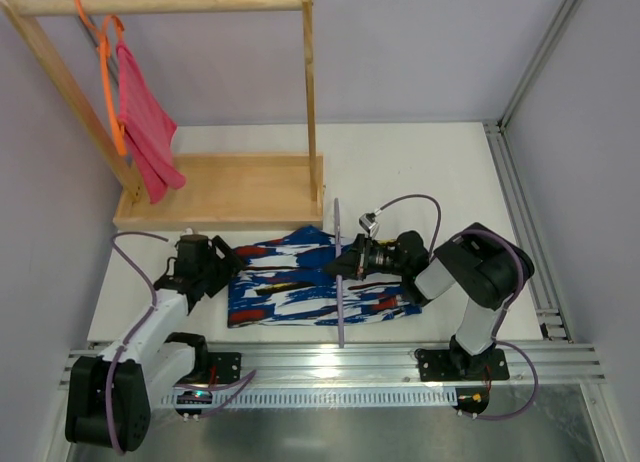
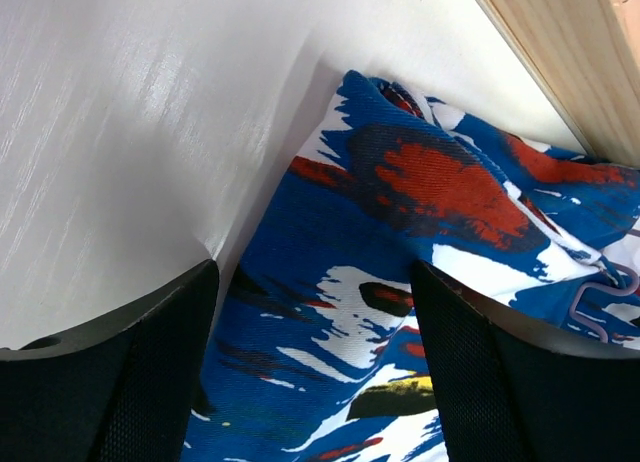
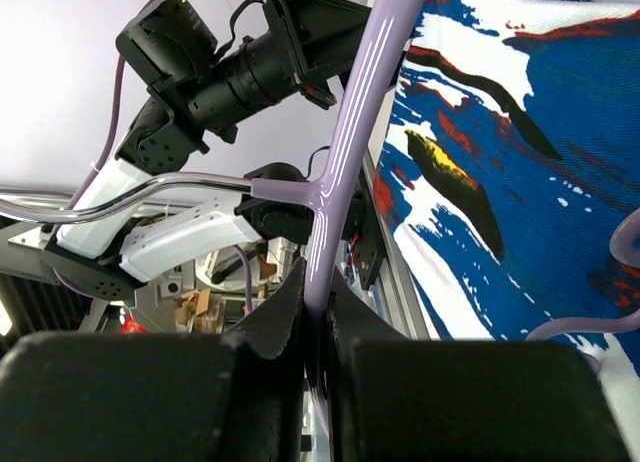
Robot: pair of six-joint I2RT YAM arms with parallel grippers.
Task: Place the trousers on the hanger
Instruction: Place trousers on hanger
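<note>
The trousers (image 1: pixel 290 282), in a blue, white, red and black print, lie folded flat on the white table in front of the arms. The lavender hanger (image 1: pixel 338 282) stands on edge across their right part, running near to far. My right gripper (image 1: pixel 347 263) is shut on the hanger (image 3: pixel 350 132), pinching its thin arm just past the hook joint; the trousers (image 3: pixel 540 162) lie beneath it. My left gripper (image 1: pixel 226 262) is open at the left end of the trousers (image 2: pixel 400 242), its fingers (image 2: pixel 150 382) wide apart over the cloth. A lavender curl of the hanger (image 2: pixel 600 304) shows at the far side.
A wooden rack (image 1: pixel 220 187) stands at the back left, with an orange hanger (image 1: pixel 108 82) holding a pink-red cloth (image 1: pixel 145 132) on its rail. Its base edge (image 2: pixel 560 52) lies just beyond the trousers. Aluminium rails run along the front (image 1: pixel 340 362) and the right side (image 1: pixel 520 212).
</note>
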